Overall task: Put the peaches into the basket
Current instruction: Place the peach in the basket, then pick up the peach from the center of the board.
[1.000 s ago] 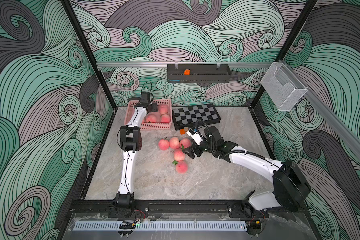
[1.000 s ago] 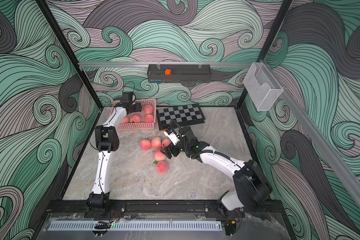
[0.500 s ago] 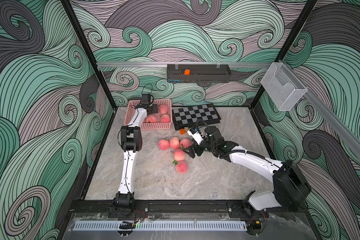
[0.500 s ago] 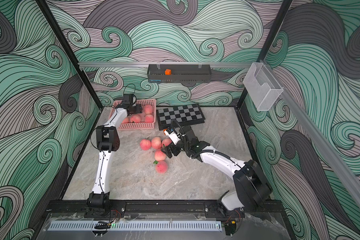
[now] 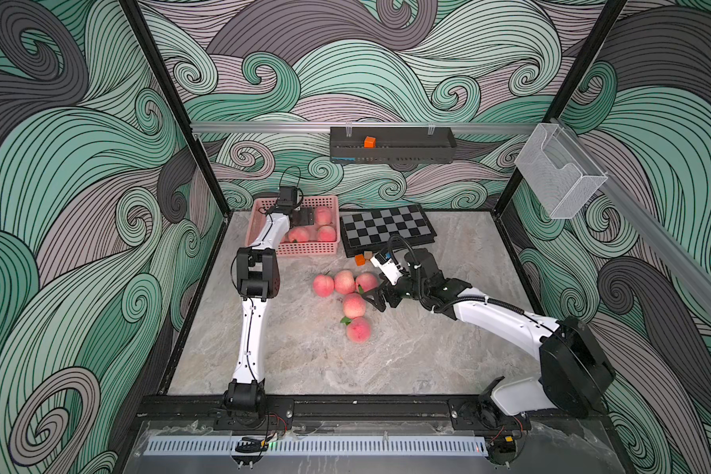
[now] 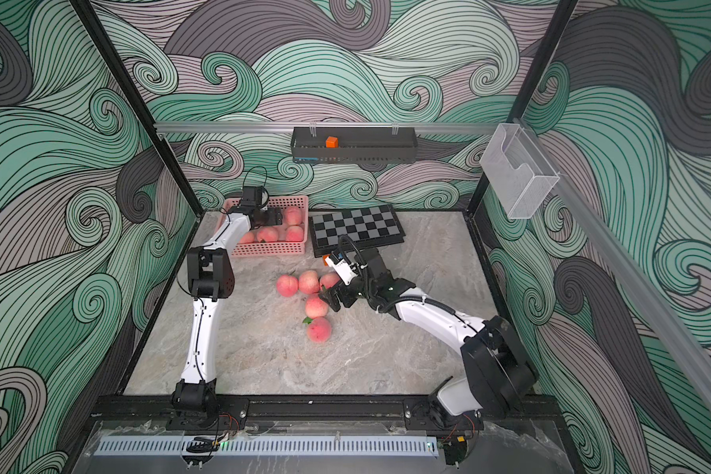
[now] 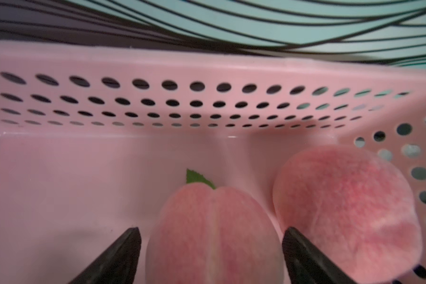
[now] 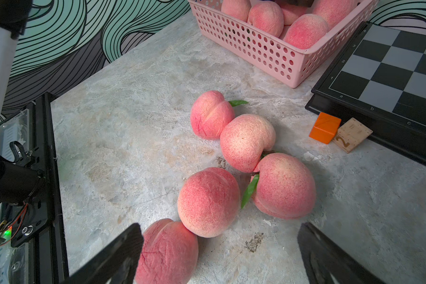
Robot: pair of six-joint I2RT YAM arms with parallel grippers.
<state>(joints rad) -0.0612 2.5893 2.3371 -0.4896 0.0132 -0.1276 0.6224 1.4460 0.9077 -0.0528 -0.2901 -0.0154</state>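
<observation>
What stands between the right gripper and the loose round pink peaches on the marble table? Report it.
Nothing visible does. The right gripper stands open over the pale marble tabletop, and the nearest round pink peach lies right at its mouth, unobstructed.

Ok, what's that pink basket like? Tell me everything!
The pink basket is shallow, rectangular and plastic-looking, with rows of round holes in its walls. It sits flat on the table at the back, beside the chessboard. Several peaches lie inside, and the left gripper reaches in, jaws open either side of one.
</observation>
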